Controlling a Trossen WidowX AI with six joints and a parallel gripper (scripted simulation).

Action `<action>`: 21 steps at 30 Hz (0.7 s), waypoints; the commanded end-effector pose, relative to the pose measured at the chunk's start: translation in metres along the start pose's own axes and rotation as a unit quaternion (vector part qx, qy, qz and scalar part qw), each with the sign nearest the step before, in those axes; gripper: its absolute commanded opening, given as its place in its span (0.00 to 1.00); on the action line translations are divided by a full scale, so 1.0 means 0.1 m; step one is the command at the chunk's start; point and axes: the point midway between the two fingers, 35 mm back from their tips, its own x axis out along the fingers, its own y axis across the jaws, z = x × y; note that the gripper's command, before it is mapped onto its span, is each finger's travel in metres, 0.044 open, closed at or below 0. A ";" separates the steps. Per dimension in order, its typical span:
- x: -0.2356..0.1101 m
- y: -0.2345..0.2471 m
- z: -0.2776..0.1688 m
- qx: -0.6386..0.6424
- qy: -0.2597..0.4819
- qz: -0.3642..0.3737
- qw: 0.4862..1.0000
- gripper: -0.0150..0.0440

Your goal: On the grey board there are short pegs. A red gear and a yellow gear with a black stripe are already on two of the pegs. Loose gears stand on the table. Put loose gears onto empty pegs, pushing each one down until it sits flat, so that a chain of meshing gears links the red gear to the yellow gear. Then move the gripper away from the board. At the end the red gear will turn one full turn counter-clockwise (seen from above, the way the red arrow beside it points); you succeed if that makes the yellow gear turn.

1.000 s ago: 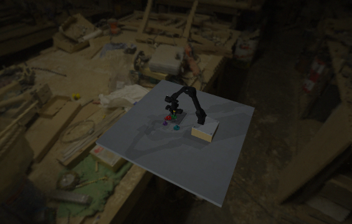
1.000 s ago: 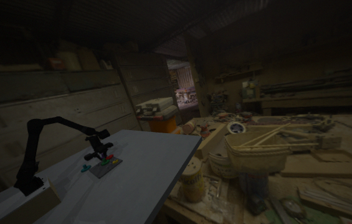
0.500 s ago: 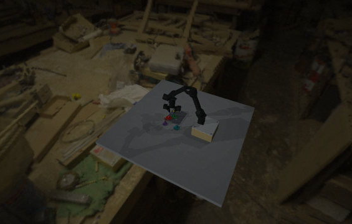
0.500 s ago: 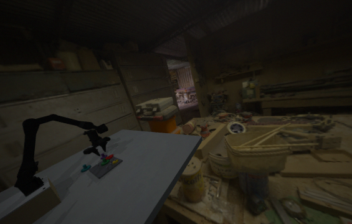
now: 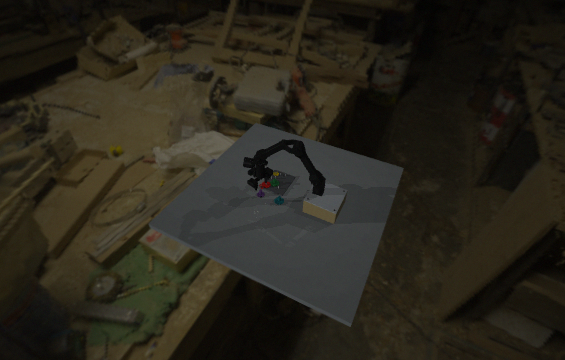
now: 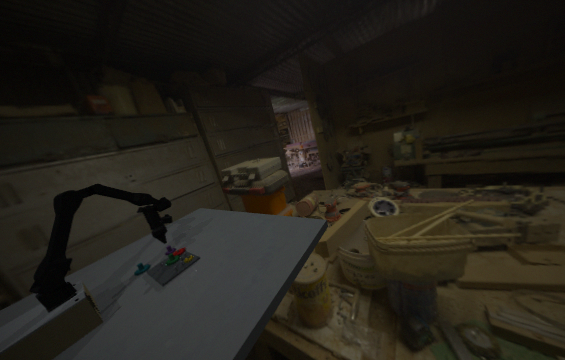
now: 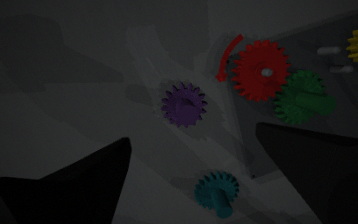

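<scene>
Gripper [image 5: 253, 185] [image 6: 164, 242] [image 7: 194, 136] spread wide above table, nothing pinched.
Green gear [image 5: 274, 183] [image 6: 172, 259] [image 7: 300, 98] on grey board [image 5: 286, 186] [image 6: 164, 275] [image 7: 244, 145], beside red gear [image 5: 265, 185] [image 6: 179, 252] [image 7: 261, 71]; purple gear [image 5: 260, 193] [image 6: 170, 250] [image 7: 184, 105] and teal gear [image 5: 279, 200] [image 6: 142, 269] [image 7: 217, 192] (both handled upright) off board.

Cluttered woodworking workshop: timber offcuts [image 5: 82, 200], laden workbench [image 6: 472, 295].

The black robot arm [image 5: 294, 146] arches from a pale box-shaped base [image 5: 335, 200], its gripper [image 5: 253, 185] near the red gear [image 5: 265, 185]; the green gear [image 5: 274, 183] sits beside it, apparently on the board [image 5: 287, 186].
</scene>
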 end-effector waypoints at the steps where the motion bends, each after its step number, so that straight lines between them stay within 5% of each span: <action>1: 0.04 -0.01 0.01 -0.010 0.005 -0.001 1.000 1.00; 21: 0.39 -0.01 0.02 -0.010 0.005 0.000 1.000 1.00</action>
